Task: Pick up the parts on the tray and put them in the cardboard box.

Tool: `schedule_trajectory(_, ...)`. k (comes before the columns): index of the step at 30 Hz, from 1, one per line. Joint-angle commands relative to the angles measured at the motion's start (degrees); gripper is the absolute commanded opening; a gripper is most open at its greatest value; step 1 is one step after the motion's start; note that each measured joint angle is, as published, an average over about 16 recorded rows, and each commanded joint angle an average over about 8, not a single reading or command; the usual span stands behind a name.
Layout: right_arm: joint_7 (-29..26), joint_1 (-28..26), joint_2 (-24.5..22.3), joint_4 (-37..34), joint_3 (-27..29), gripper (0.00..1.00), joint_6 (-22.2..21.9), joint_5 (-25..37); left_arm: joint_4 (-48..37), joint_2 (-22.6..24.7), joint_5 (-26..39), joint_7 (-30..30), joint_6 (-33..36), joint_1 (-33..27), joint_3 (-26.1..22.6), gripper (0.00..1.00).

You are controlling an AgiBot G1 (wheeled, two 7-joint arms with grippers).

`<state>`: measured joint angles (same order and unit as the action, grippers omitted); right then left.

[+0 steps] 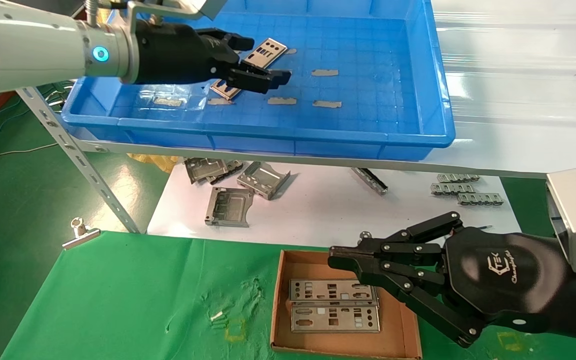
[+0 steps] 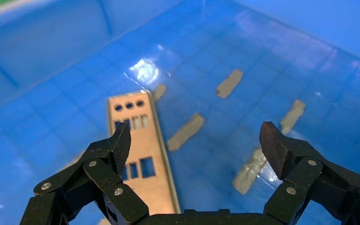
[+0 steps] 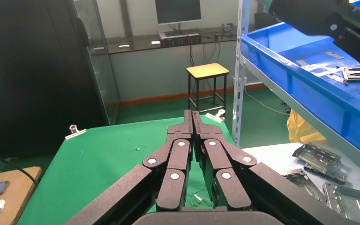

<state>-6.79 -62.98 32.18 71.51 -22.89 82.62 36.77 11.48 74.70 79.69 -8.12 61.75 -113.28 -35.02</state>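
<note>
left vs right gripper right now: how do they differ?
Left gripper is open, hovering in the large bright blue plastic tray above a thin silver punched metal plate. Right gripper is shut, empty, beside the small brown cardboard box. Both are black linkage grippers.

The left arm is a pale grey-white tube ending in a silvery collar with a glowing blue ring light, then a matte black wrist housing. The left end effector is black, built of linked bars joined by small silver rivets, with ribbed fingertip pads. The right end effector matches it; its rounded black housing carries a white hexagonal logo and lettering, beside a silver box.
</note>
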Motion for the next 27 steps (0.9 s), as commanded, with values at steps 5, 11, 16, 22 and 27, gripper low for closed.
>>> schedule_trajectory(5, 0.0, 0.0, 0.0, 0.0, 0.0, 1.0, 0.0, 0.0, -4.0, 1.7, -0.2, 1.8, -3.4, -0.5, 0.2, 1.0)
schedule_trajectory(11, 0.0, 0.0, 0.0, 0.0, 0.0, 1.0, 0.0, 0.0, -5.5, 2.5, 0.0, 2.7, -6.2, -0.3, -0.2, 1.0)
schedule_trajectory(16, 0.0, 0.0, 0.0, 0.0, 0.0, 1.0, 0.0, 0.0, -5.6, 2.8, 0.0, 1.9, -7.1, 0.0, -0.6, 0.51)
schedule_trajectory(22, 0.0, 0.0, 0.0, 0.0, 0.0, 1.0, 0.0, 0.0, -4.7, 2.9, -0.3, 1.4, -8.3, 0.5, -1.1, 0.0)
schedule_trajectory(27, 0.0, 0.0, 0.0, 0.0, 0.0, 1.0, 0.0, 0.0, -3.8, 2.9, -0.5, 2.1, -9.2, 1.0, -1.7, 0.0)
